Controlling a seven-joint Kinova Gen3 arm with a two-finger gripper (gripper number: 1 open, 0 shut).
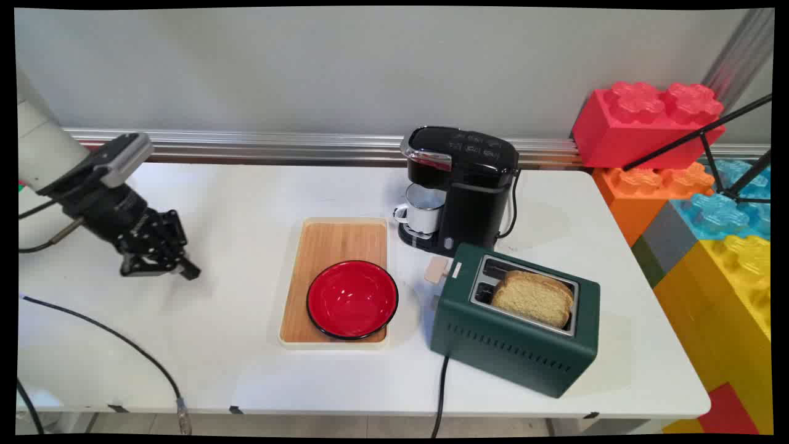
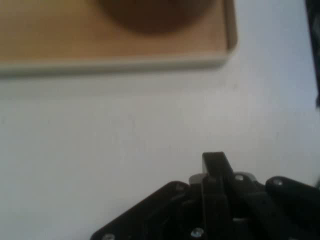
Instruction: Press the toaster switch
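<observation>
Left of tray: black two-finger tool (image 1: 161, 266), fingers together, empty, low over white desk (image 1: 234, 345).
Tray: bamboo tray (image 1: 336, 240) carrying red bowl (image 1: 352, 299).

Gripper (image 1: 185, 269) low at left (fingers pressed together).

A red bowl (image 1: 352, 299) sits on a wooden tray (image 1: 336, 246) beside a green toaster (image 1: 515, 330).
</observation>
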